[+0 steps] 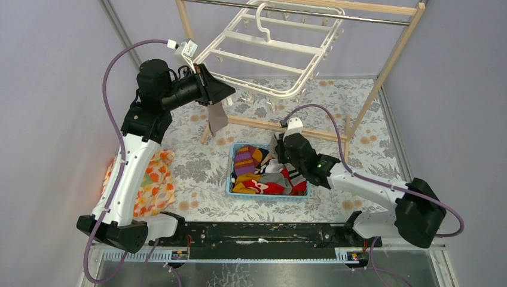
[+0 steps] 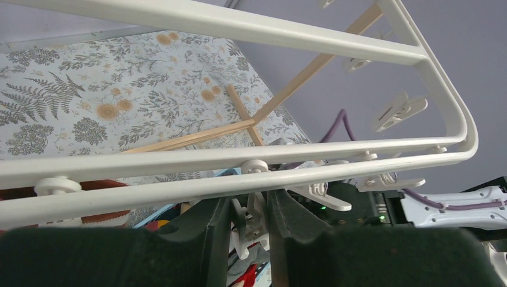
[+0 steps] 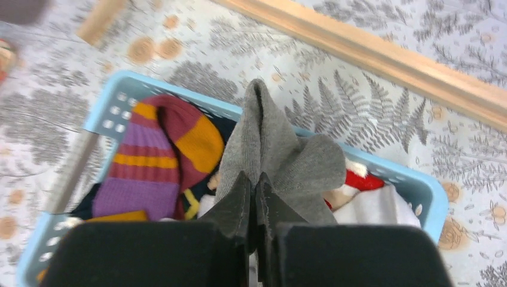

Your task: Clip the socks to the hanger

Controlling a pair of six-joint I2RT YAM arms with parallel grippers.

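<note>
- Right gripper (image 3: 256, 191), lower centre, clamps a grey sock (image 3: 287, 155) in the basket (image 3: 431, 200).
- Left gripper (image 2: 254, 206) clamps a clip (image 2: 256, 222) on the hanger (image 2: 179, 161).
- I judge one hung sock (image 1: 216, 117) done, upper left; others left.

Floral table (image 1: 200, 170): blue basket (image 1: 269, 196); orange cloth (image 1: 152, 186); wooden rack (image 1: 263, 125)

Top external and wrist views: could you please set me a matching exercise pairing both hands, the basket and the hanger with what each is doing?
1. right hand
2. left hand
3. basket
4. hanger

a. hangs from the metal rail
b. holds mixed clothes
c. pinches the grey sock
d. squeezes a clip

Pairs: 1-c, 2-d, 3-b, 4-a.
</note>
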